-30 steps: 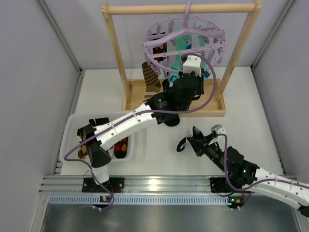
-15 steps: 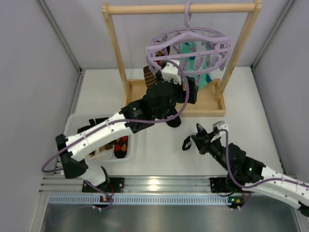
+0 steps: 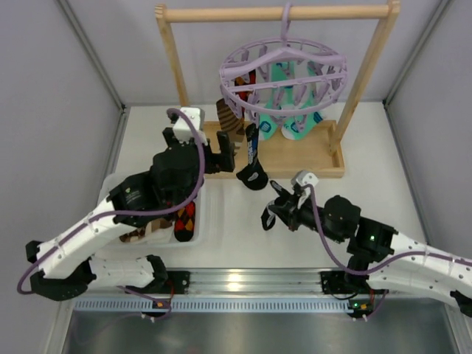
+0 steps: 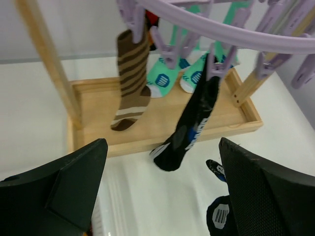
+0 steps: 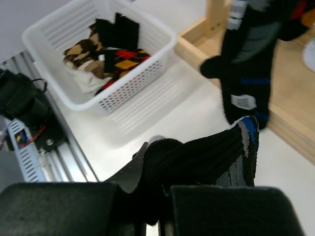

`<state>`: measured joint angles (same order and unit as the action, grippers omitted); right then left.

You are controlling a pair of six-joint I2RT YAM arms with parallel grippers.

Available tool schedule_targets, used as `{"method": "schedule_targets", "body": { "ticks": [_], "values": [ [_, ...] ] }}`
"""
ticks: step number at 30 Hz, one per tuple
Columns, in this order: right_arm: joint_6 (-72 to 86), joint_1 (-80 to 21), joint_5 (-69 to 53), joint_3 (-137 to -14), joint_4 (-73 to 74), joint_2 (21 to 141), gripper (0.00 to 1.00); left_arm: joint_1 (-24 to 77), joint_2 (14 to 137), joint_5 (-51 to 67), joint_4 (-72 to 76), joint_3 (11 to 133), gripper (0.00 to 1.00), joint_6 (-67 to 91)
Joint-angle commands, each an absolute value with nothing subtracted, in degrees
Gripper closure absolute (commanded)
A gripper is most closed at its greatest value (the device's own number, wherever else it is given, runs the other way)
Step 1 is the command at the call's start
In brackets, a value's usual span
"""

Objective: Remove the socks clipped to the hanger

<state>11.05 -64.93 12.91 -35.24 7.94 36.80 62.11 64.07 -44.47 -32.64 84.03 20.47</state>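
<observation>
The lavender hanger [image 3: 284,63] hangs from the wooden rack's top bar. Clipped to it are socks: a brown striped sock [image 4: 130,81], a black one with blue-white markings [image 4: 189,128], mint-green ones [image 4: 170,73] and a red one [image 3: 251,77]. My left gripper [image 3: 198,147] stands wide open and empty, left of the hanger and in front of the rack's base; in its wrist view its fingers [image 4: 64,187] frame the black sock from a distance. My right gripper [image 3: 276,210] is shut on another black sock [image 5: 206,157] well above the table.
A white basket [image 3: 118,184] at the left holds several socks [image 5: 118,56]. The wooden rack has two uprights and a tray-like base [image 3: 295,158]. Grey walls close in both sides, and a metal rail runs along the near edge.
My left arm pulled back from the hanger to the left and its jaws opened wide. The hanger swung back level. My right gripper carried its black sock up and left.
</observation>
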Motion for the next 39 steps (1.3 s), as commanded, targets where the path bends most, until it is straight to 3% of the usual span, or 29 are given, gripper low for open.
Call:
{"method": "schedule_targets", "body": {
  "ticks": [1, 6, 14, 22, 23, 25, 26, 29, 31, 39],
  "values": [
    [8.26, -66.18, 0.28, -42.35, 2.74, 45.42, 1.0, 61.87, 59.25, -51.06, -41.39, 86.04, 0.02, 21.01],
    [7.39, -66.36, -10.61, -52.79, -2.81, 59.11, 1.0, 61.79, 56.52, -57.64, -46.05, 91.39, 0.02, 17.33],
    [5.54, -67.32, -16.17, -71.33, -3.78, 79.08, 1.0, 61.87, 51.87, -61.79, -45.88, 91.58, 0.02, 15.46],
    [6.94, -67.32, -22.32, -87.88, -1.32, 101.32, 0.91, 61.87, 48.43, -62.4, -45.79, 89.39, 0.02, 16.43],
    [7.38, -67.32, -22.5, -88.85, -1.32, 102.64, 0.72, 61.87, 47.82, -62.66, -45.79, 89.04, 0.02, 16.44],
    [7.65, -67.41, -22.5, -91.4, -0.88, 105.29, 0.5, 61.87, 47.46, -63.02, -45.7, 88.68, 0.02, 16.61],
    [7.56, -67.33, -22.15, -92.19, -0.44, 105.47, 0.33, 61.87, 47.29, -62.84, -45.7, 88.51, 0.02, 16.79],
    [5.72, -67.32, -20.13, -92.2, 1.74, 103.37, 0.1, 61.87, 47.72, -61.35, -45.7, 87.45, 0.01, 17.05],
    [3.44, -67.32, -17.85, -89.92, 2.55, 98.73, 0.04, 61.87, 48.25, -59.08, -45.62, 86.23, 0.02, 17.75],
    [4.74, -66.97, -0.47, -65.24, 7.63, 69.67, 0.01, 61.87, 50.97, -45.37, -39.39, 80.78, 0.02, 20.92]
  ]
}}
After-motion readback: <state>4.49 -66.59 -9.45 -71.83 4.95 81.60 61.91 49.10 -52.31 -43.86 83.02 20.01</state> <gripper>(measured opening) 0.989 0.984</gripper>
